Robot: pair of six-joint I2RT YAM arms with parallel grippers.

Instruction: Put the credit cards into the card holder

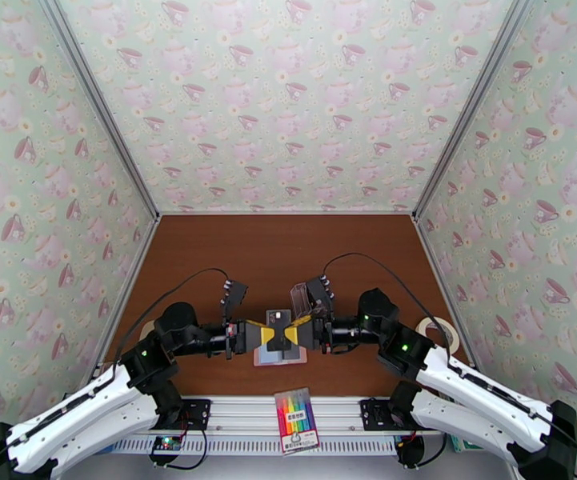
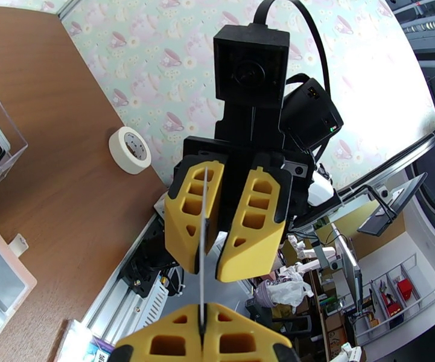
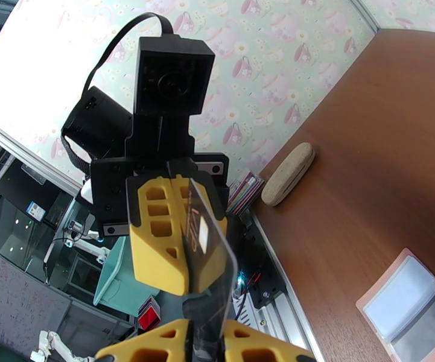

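Two arms meet above the open card holder (image 3: 407, 309)
Left gripper (image 2: 203, 318) clamps a credit card (image 2: 203, 248), offered to the right gripper (image 3: 208, 342), likely for a regrasp; that grip cannot be told

Brown wood-grain table (image 1: 288, 250), pale green walls (image 1: 288, 114) patterned with pink teacups, pink card holder (image 3: 407, 306) with seemingly blue-grey inside, glossy black credit card (image 3: 210, 276), yellow jaws on black left gripper (image 1: 272, 336) and right gripper (image 1: 288, 336), cream tape roll (image 2: 130, 150), rainbow-striped marker pack (image 1: 297, 419)
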